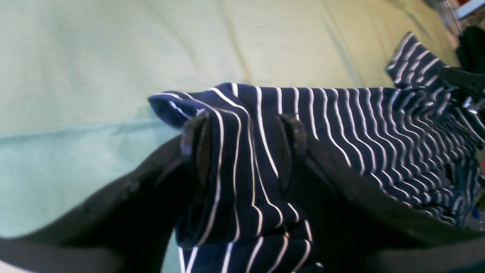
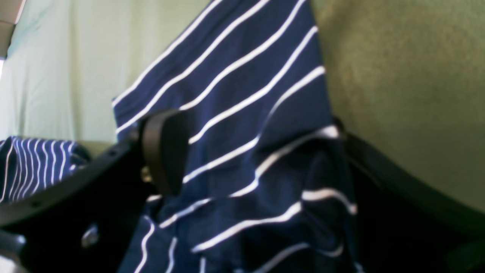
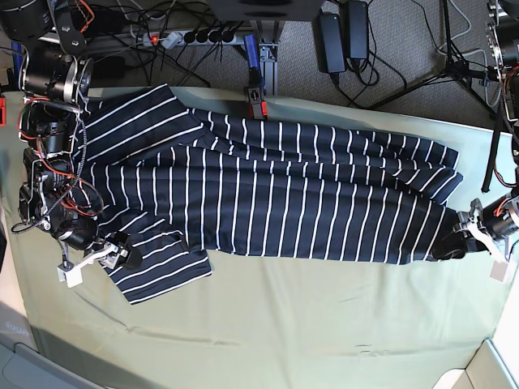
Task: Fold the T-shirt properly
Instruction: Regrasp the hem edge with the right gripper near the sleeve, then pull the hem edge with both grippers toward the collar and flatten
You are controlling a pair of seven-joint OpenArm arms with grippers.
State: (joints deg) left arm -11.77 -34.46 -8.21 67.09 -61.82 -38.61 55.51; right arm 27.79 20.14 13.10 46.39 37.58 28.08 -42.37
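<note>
Left tool (image 1: 242, 140) has its jaws part open at a bunched hem of the striped T-shirt (image 3: 284, 194). Right tool (image 2: 250, 151), jaws wide, is over a sleeve fold. The shirt lies spread across the green-clothed table (image 3: 284, 324).

The base view looks straight down from high above the table (image 3: 324, 324), taking in the whole T-shirt (image 3: 284, 194) spread across it. The left wrist view sits just behind its jaws, very near the T-shirt's hem end, facing along the cloth. The right wrist view is as close at the sleeve end. All three share the striped T-shirt and the table's green cover.
</note>
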